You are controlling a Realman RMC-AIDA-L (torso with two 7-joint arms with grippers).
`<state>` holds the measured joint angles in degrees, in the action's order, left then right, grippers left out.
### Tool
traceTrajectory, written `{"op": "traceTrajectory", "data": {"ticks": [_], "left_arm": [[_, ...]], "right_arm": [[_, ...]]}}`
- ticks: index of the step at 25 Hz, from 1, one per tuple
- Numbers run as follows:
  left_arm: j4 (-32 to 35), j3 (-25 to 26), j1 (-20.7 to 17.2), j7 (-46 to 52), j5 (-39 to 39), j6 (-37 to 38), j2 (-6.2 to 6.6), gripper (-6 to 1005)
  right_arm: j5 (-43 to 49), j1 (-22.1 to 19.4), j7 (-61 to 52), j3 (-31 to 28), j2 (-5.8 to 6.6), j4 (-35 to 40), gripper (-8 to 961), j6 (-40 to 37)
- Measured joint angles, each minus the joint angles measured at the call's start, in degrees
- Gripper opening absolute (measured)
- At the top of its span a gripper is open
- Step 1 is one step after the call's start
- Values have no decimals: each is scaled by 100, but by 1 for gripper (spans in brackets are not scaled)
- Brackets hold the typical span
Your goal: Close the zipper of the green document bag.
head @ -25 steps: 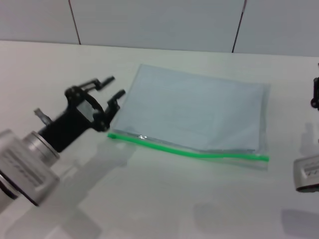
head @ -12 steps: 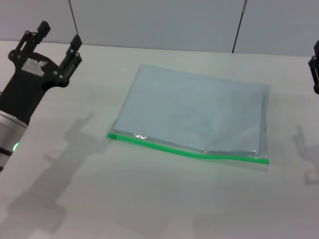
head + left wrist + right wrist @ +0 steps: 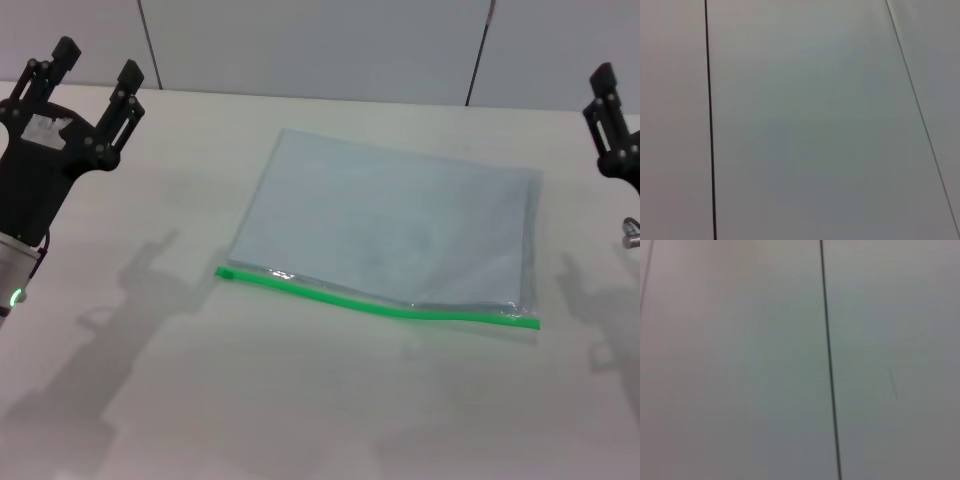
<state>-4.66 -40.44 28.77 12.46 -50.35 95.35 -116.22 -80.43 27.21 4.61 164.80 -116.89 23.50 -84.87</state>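
The green document bag [image 3: 400,225] lies flat in the middle of the white table, a pale blue-grey translucent pouch. Its zipper [image 3: 375,304], a bright green strip, runs along the long edge nearest me, from a small green end at the left to the right corner. My left gripper [image 3: 92,65] is raised at the far left, well away from the bag, fingers spread and holding nothing. My right gripper [image 3: 606,105] shows only partly at the far right edge, also clear of the bag. Both wrist views show only plain wall panels.
A white table [image 3: 300,400] carries the bag, with bare surface in front and to both sides. Grey wall panels [image 3: 310,45] with dark seams stand behind the table's far edge.
My left gripper has pulled back from the bag's left corner and risen to the far left. The right arm has lifted at the right edge. The bag has not moved.
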Motion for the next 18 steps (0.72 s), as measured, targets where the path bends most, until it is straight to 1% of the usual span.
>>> {"op": "traceTrajectory", "data": {"ticks": [4, 18], "left_arm": [[-12, 1, 11, 7, 0, 2, -10, 692], [-35, 1, 32, 32, -17, 1, -15, 692]], "right_arm": [[151, 21, -8, 0, 0, 11, 682, 0], [171, 39, -24, 0, 0, 23, 682, -3]]}}
